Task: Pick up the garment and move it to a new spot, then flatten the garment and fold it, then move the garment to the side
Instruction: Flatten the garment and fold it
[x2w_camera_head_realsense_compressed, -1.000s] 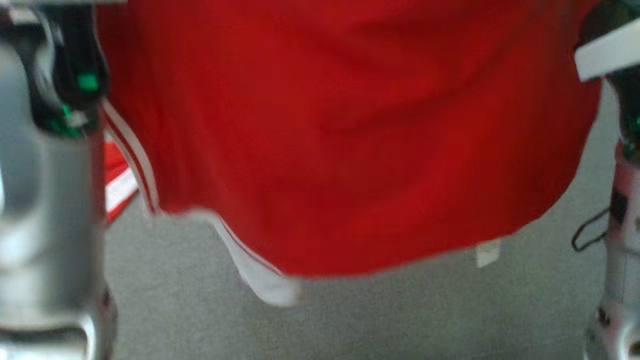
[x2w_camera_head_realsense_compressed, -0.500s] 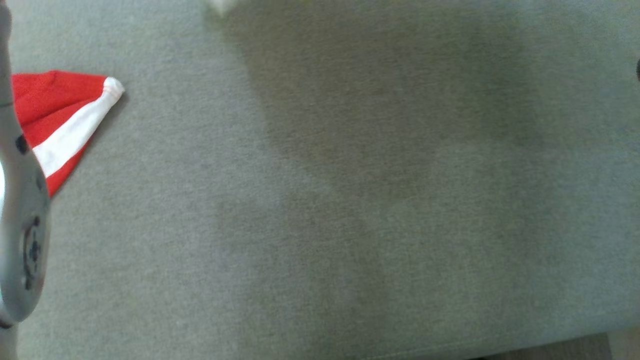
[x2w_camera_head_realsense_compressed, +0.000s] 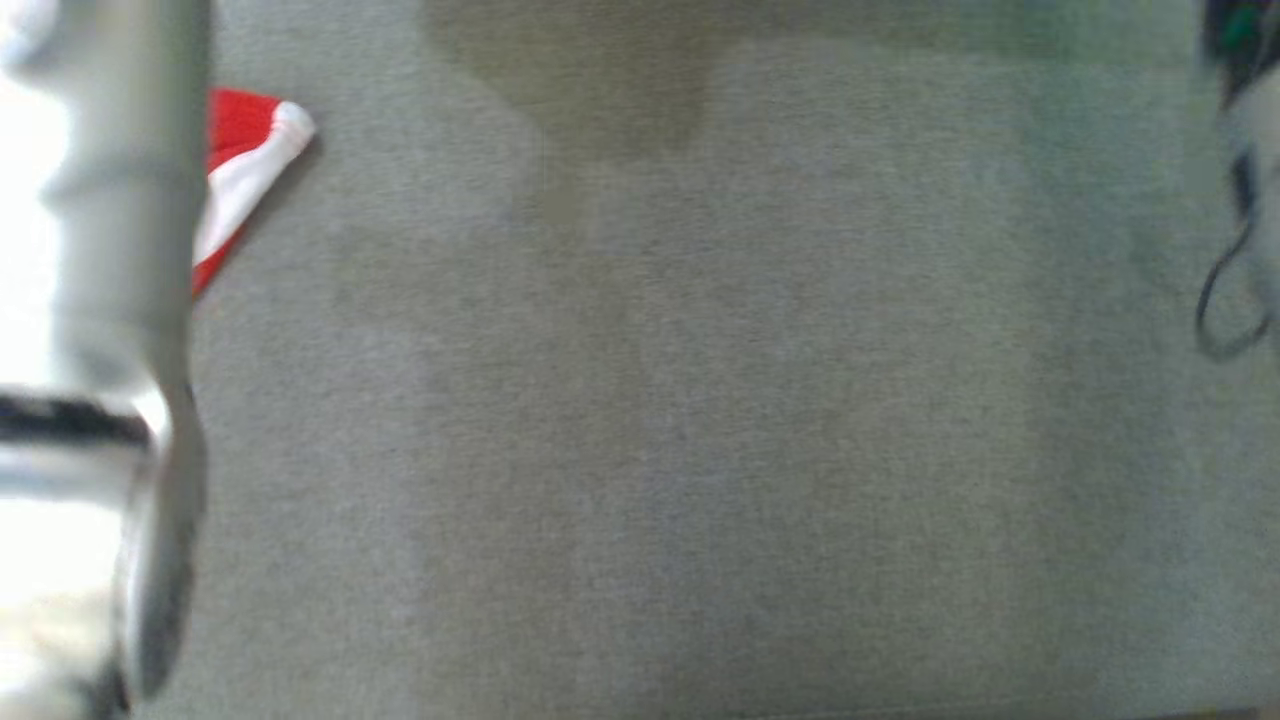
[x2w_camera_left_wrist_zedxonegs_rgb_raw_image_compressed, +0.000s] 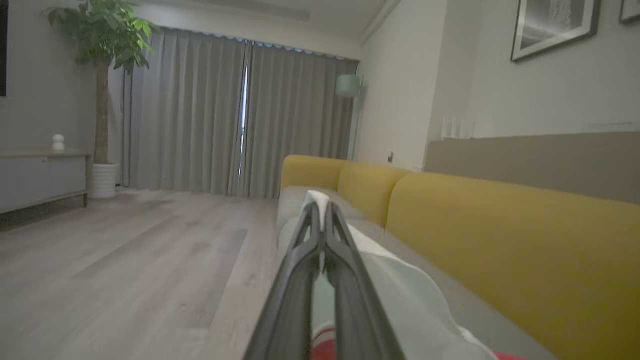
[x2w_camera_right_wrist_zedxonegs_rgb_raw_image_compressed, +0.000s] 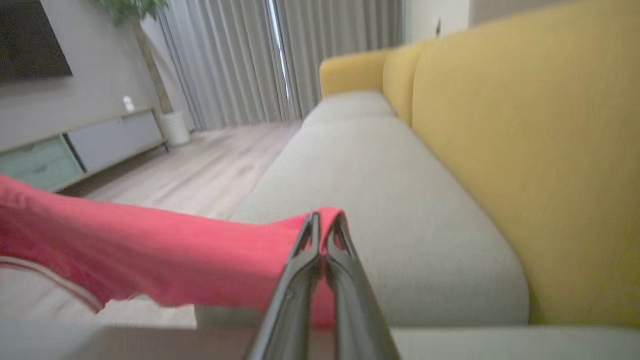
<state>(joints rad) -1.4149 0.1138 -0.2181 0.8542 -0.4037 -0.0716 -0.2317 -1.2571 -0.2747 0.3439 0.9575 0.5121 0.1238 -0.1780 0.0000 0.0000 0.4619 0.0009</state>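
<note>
My right gripper (x2w_camera_right_wrist_zedxonegs_rgb_raw_image_compressed: 322, 220) closed tight on red white-striped fabric garment (x2w_camera_right_wrist_zedxonegs_rgb_raw_image_compressed: 150, 255), lower left of right wrist frame. Left gripper (x2w_camera_left_wrist_zedxonegs_rgb_raw_image_compressed: 320, 207) pinches its pale edge. Best: stretch taut, lower evenly onto grey sofa seat (x2w_camera_right_wrist_zedxonegs_rgb_raw_image_compressed: 380, 190).

no readable text, no labels, no brands, no numbers, no signs

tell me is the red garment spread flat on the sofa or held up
Held up, not flat: the right gripper is shut on the red garment, which stretches away above the sofa seat.
</note>
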